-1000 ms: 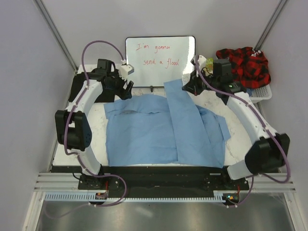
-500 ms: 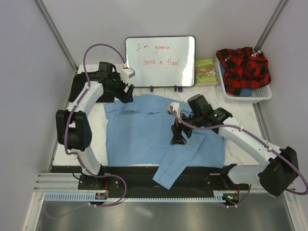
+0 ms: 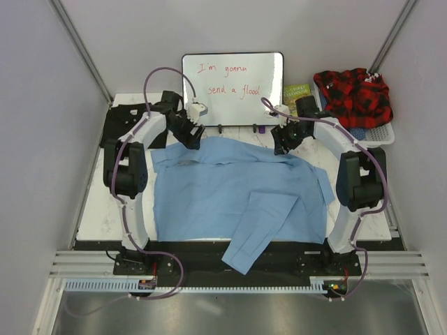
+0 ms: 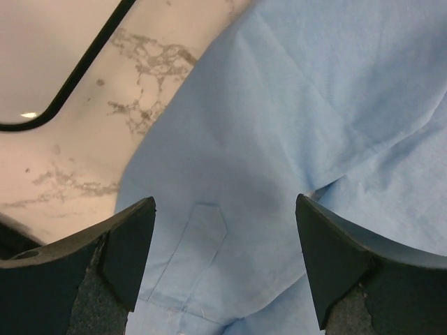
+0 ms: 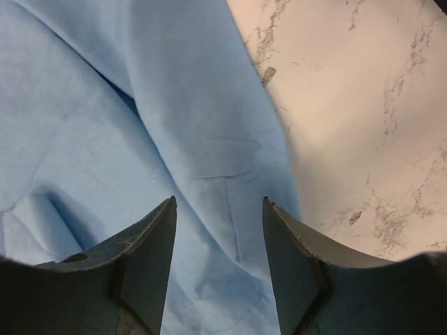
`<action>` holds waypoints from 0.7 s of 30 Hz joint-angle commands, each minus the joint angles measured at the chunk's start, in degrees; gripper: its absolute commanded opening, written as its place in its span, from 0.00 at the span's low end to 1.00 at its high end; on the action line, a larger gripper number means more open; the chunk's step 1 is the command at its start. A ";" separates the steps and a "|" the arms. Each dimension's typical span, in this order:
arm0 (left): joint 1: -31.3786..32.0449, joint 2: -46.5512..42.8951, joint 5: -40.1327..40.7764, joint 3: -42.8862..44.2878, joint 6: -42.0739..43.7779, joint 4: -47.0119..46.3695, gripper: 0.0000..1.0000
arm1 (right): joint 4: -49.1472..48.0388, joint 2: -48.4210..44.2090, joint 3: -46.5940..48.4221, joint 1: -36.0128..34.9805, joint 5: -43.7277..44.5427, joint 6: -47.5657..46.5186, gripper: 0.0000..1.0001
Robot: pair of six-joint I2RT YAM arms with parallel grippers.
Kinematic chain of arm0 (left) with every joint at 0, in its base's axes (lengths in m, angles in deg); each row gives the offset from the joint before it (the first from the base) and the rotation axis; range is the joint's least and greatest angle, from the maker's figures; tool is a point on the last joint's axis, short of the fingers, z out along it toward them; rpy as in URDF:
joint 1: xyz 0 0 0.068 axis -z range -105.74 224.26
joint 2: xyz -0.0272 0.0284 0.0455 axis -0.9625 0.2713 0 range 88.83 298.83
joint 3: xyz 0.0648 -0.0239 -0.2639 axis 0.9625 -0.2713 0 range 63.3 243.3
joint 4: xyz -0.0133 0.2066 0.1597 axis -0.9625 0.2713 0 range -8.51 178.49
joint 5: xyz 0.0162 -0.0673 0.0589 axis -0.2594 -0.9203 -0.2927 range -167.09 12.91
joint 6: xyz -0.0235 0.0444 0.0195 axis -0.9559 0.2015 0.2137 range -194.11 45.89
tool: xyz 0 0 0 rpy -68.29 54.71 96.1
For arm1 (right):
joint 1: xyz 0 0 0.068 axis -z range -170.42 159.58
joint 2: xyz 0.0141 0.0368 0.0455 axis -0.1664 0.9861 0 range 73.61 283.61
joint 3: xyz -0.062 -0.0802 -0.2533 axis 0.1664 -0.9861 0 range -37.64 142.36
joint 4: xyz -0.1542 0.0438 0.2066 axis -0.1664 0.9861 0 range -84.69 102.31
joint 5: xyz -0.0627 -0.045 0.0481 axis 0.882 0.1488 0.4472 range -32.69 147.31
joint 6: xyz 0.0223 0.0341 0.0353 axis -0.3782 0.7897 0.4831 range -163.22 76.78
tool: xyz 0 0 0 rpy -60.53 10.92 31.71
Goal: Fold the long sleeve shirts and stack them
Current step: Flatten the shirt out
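Right jaws returned rearward, black shirt [image 3: 115, 129] half hidden

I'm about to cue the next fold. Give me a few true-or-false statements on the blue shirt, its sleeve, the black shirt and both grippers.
1. The blue shirt lies spread on the table. True.
2. The right gripper is clamped shut on a sleeve. False: its jaws stand apart over the shirt's far right edge.
3. One sleeve lies folded across the shirt, and its end hangs over the table's near edge. True.
4. The black shirt is stacked on the blue one. False: it lies apart at the far left corner, beside the left arm.
5. The left gripper is open over the shirt's far left part. True.
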 commanded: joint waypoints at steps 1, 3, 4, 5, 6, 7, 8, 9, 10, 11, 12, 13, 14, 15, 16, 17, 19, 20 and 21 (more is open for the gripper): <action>5.41 2.57 4.06 3.81 -0.21 -2.21 0.89 | 0.64 1.54 6.05 0.88 0.52 -0.63 0.59; 6.65 4.84 6.78 5.39 -1.17 -2.57 0.89 | 0.55 2.07 6.93 1.41 -1.41 0.50 0.59; 7.53 5.73 7.58 5.92 -1.44 -2.57 0.87 | 0.37 2.16 7.11 1.67 -2.12 1.03 0.60; 7.88 6.43 8.46 6.36 -1.79 -2.57 0.86 | -0.06 2.16 7.37 2.02 -2.91 1.39 0.61; 8.23 7.31 9.51 6.45 -1.53 -2.48 0.84 | -0.33 2.07 7.64 2.46 -4.14 1.65 0.62; 8.93 7.49 9.96 6.28 -1.18 -2.30 0.81 | -0.51 1.98 7.90 2.72 -4.58 1.65 0.64; 9.38 7.67 10.22 6.02 -0.31 -2.13 0.77 | -0.68 1.98 8.16 2.90 -4.76 1.74 0.66; 9.90 7.50 9.96 5.41 0.05 -2.13 0.57 | -0.51 1.98 8.60 3.43 -5.46 1.57 0.67; 10.08 6.36 9.96 5.14 0.31 -2.30 0.46 | -0.59 1.90 8.87 3.60 -6.34 1.04 0.68; 10.26 5.57 9.70 5.40 -0.03 -2.39 0.34 | -0.68 1.81 8.96 3.69 -6.96 0.60 0.69; 10.09 4.52 9.18 5.83 -0.56 -2.48 0.11 | -0.68 1.55 9.13 3.96 -7.57 0.16 0.71; 10.08 1.46 8.73 6.10 -1.00 -3.17 0.06 | -0.68 1.46 9.22 3.87 -8.27 -0.62 0.74; 10.17 -0.40 6.90 6.80 -1.26 -3.36 0.03 | -1.47 1.28 9.13 3.96 -8.80 -0.89 0.75; 10.17 -2.59 5.49 6.98 -1.09 -3.79 0.02 | -1.82 1.02 8.96 3.96 -9.33 -1.16 0.76; 10.35 -4.61 4.70 7.07 -0.91 -4.41 0.02 | -2.26 0.93 9.04 3.96 -10.29 -1.33 0.78; 10.61 -8.37 2.95 7.68 -0.56 -5.46 0.02 | -3.40 0.93 8.96 3.96 -11.78 -0.90 0.80; 10.87 -11.65 -1.27 7.95 0.93 -5.55 0.02 | -5.07 0.93 9.22 3.87 -13.63 0.24 0.84; 11.14 -14.54 -4.07 7.60 2.76 -5.82 0.02 | -6.21 0.93 9.31 3.87 -15.47 0.77 0.86; 11.49 -15.70 -6.45 7.07 4.08 -5.82 0.02 | -6.83 0.84 9.57 3.61 -16.27 0.86 0.88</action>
